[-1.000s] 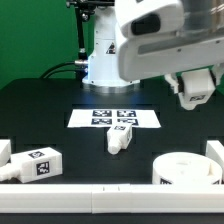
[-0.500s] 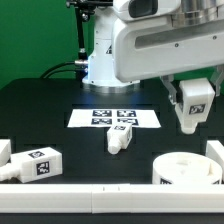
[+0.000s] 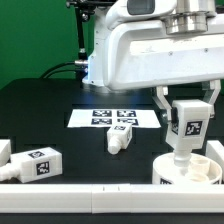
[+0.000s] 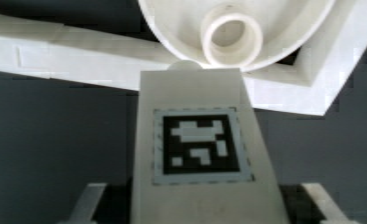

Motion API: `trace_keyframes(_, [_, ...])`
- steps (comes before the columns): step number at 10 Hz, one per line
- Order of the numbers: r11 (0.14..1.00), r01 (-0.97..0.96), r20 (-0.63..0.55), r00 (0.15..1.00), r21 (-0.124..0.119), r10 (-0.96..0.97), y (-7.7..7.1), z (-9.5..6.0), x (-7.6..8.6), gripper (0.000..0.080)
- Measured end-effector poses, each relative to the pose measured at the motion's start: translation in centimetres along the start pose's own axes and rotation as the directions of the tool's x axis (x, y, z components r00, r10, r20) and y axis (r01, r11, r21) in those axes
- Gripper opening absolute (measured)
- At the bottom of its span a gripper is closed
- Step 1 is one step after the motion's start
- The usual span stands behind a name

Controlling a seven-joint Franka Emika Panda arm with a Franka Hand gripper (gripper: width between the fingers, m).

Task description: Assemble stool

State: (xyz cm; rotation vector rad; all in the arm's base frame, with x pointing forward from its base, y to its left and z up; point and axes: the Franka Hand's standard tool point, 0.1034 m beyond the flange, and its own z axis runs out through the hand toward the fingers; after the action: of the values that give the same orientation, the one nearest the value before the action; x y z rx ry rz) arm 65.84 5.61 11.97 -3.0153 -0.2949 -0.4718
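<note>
**Gripper (image 3: 186,108) clamped on 1 stool leg (image 3: 187,128), held upright over the seat disc (image 3: 165,168).**
The held leg's tagged face looks into the room, its lower end inside the disc's rim at the exterior view's right. Contact I cannot make out. On the wrist camera its tip points toward a round socket (image 4: 233,38) in the seat. On the black table (image 3: 50,110), 1 loose leg (image 3: 120,137) lies just in front of the marker board (image 3: 85,118), and 1 side leg (image 3: 38,163) lies by the white rail (image 3: 100,186).

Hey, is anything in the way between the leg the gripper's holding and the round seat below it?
Nothing visible. The leg hangs right over the seat, and the wrist view shows its socket unblocked.
</note>
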Motion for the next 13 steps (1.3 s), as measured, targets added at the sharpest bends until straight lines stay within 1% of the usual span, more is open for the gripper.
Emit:
trace_keyframes(1, [1.000, 0.002, 0.009, 1.000, 0.003, -0.002, -0.2, 0.0, -0.1, 0.0337])
trace_keyframes(2, [1.000, -0.005, 0.026, 1.000, 0.000, 0.005, -1.2, 0.2, -0.3, 0.0337])
trace_keyframes(3, [1.000, 0.006, 0.056, 0.998, -0.003, -0.005, -2.9, 0.4, -0.3, 0.0337])
trace_keyframes(4, [0.999, 0.042, 0.047, 0.998, -0.011, -0.042, -4.0, 0.7, 0.0, 0.0337])
trace_keyframes(5, [0.998, 0.062, 0.031, 0.998, -0.012, -0.062, -4.2, 1.3, -0.4, 0.0337])
trace_keyframes(8, [0.997, 0.072, 0.040, 0.997, -0.013, -0.071, -4.0, 1.4, -0.6, 0.0337])
trace_keyframes(9, [0.996, 0.087, 0.048, 0.995, -0.013, -0.087, -3.7, 1.7, -0.8, 0.0337])
trace_keyframes(11, [0.998, 0.061, 0.090, 0.994, -0.005, -0.060, -2.6, 2.3, -1.1, 0.0337])
trace_keyframes(13, [0.998, 0.056, 0.096, 0.994, -0.001, -0.056, -2.9, 2.5, -1.2, 0.0337])
